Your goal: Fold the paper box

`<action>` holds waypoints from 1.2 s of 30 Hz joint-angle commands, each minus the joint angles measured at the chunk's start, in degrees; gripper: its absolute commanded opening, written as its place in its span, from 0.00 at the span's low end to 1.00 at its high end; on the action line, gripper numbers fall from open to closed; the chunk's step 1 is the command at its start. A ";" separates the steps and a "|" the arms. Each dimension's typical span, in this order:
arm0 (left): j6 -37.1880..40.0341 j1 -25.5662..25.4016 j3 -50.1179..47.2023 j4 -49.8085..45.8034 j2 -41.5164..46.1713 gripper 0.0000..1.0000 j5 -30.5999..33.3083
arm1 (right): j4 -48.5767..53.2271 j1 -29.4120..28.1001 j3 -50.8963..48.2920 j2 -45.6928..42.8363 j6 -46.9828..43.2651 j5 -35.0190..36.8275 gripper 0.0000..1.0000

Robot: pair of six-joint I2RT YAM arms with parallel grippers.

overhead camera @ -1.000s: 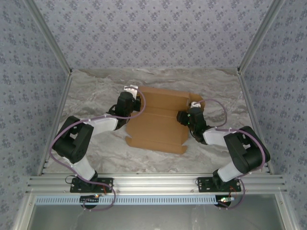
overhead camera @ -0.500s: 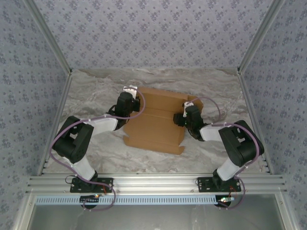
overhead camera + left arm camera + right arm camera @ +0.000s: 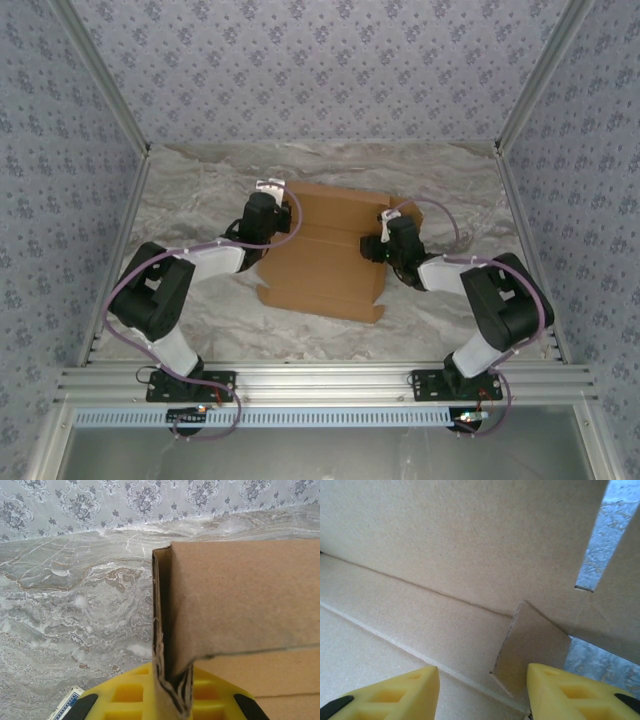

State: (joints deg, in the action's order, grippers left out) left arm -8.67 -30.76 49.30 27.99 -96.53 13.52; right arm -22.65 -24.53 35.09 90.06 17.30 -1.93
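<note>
Seen from above, the box [image 3: 325,255] lies in the middle of the tabletop [image 3: 200,190]. It is a tan sheet, partly folded, with creases running across it and a stepped near edge. The left pincer [image 3: 280,210] sits at its left edge and the right pincer [image 3: 375,248] at its right. From up there I cannot tell how either one is set.

The left wrist camera shows it. The left pincer is pressed together on a raised side wall of the box, with the layered cardboard edge squeezed between the yellow fingers [image 3: 125,697]. That wall runs away toward the far wallpaper. A corner of a blue-and-white card [image 3: 67,707] lies on the marble just beside the left finger.

The right wrist camera shows the right pincer spread and pinching nothing, close over the box's inner face. A small tab [image 3: 532,647] lifts off a crease, nearer the right-hand finger. Marble shows through a slot [image 3: 597,545] in the cardboard.
</note>
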 commanded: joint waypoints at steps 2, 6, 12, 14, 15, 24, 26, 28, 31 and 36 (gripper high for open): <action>-1.36 -0.66 -0.04 1.24 2.75 0.00 -1.23 | 6.06 1.02 -0.01 -6.13 -2.42 0.89 0.56; -1.41 -0.53 -0.08 1.20 2.75 0.00 -0.96 | 8.92 1.90 -1.44 -10.90 -3.11 1.05 0.60; -1.44 -0.40 0.14 0.86 2.84 0.00 -0.94 | 15.89 2.54 -3.60 -20.94 -5.10 1.22 0.61; -1.44 -0.39 0.09 0.85 2.93 0.00 -0.95 | 19.85 2.77 -4.09 -25.83 -6.03 1.24 0.62; -1.45 -0.41 0.06 0.90 2.98 0.00 -0.90 | 21.54 3.05 -4.28 -28.09 -6.51 1.28 0.62; -1.53 -0.31 0.09 0.94 2.92 0.00 -1.10 | 37.08 12.65 -1.34 -44.92 -8.31 0.17 0.61; -1.53 -0.42 0.11 0.94 2.84 0.00 -1.21 | 37.89 15.60 -0.44 -44.61 -8.35 0.11 0.61; -1.52 -0.42 0.15 0.94 2.84 0.00 -1.30 | 37.56 19.12 0.51 -43.12 -7.33 -1.47 0.61; -1.66 -0.39 0.18 0.84 2.92 0.00 -1.38 | 35.19 25.24 1.51 -39.40 -5.24 -4.83 0.59; -2.01 -0.35 0.17 1.04 2.80 0.00 -1.78 | 31.24 31.27 4.27 -28.30 -4.91 -7.34 0.57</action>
State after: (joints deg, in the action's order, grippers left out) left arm -9.26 -30.92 49.30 28.03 -96.01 12.80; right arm 11.00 4.71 37.23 57.80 11.16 -5.87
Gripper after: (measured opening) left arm 0.079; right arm 0.575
